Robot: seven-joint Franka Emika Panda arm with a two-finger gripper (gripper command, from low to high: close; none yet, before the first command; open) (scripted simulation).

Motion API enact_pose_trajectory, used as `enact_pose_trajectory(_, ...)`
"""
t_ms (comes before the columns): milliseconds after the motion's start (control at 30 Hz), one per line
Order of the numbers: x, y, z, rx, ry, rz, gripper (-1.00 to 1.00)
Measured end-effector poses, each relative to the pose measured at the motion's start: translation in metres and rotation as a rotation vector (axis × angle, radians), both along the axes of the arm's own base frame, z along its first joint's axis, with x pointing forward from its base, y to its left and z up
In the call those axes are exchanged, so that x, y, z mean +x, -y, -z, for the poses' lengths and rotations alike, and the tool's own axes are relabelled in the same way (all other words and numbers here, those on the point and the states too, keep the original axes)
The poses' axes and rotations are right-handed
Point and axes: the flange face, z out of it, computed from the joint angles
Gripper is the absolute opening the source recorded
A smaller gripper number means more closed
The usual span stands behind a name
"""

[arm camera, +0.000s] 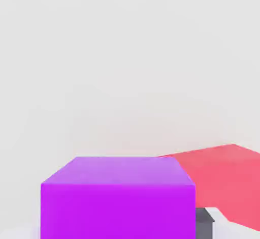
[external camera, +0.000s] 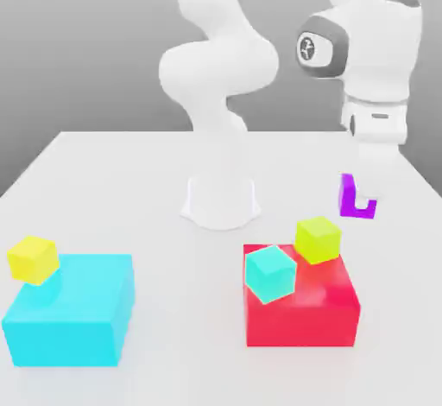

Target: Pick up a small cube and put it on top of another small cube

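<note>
in the exterior view, going left to right, a yellow cube [external camera: 34,260] sat by the far left corner of the big cyan block [external camera: 65,344], which stood on the tabletop [external camera: 186,309]. next came the big red block [external camera: 299,322], with a teal cube [external camera: 270,273] by its left edge and a yellow-green cube [external camera: 318,240] near its far right corner. past that, toward the tabletop's right edge, the small purple cube [external camera: 348,197] was gripped between the jaws of the gripper [external camera: 359,202], which pointed down.
</note>
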Motion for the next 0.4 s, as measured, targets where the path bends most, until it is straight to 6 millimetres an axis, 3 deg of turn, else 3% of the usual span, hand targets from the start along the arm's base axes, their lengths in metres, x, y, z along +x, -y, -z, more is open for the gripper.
enact_pose_trajectory(100, -0.005, 0.022, -0.008, 0.004, -0.003, 0.019, -1.0)
enact_pose_trajectory(267, -0.005, 0.027, 0.035, 0.004, -0.003, 0.024, -1.0)
enact_pose_trajectory(300, -0.006, 0.027, 0.045, 0.004, -0.003, 0.024, 1.0)
enact_pose_trajectory(400, -0.006, 0.027, 0.045, 0.004, -0.003, 0.024, 1.0)
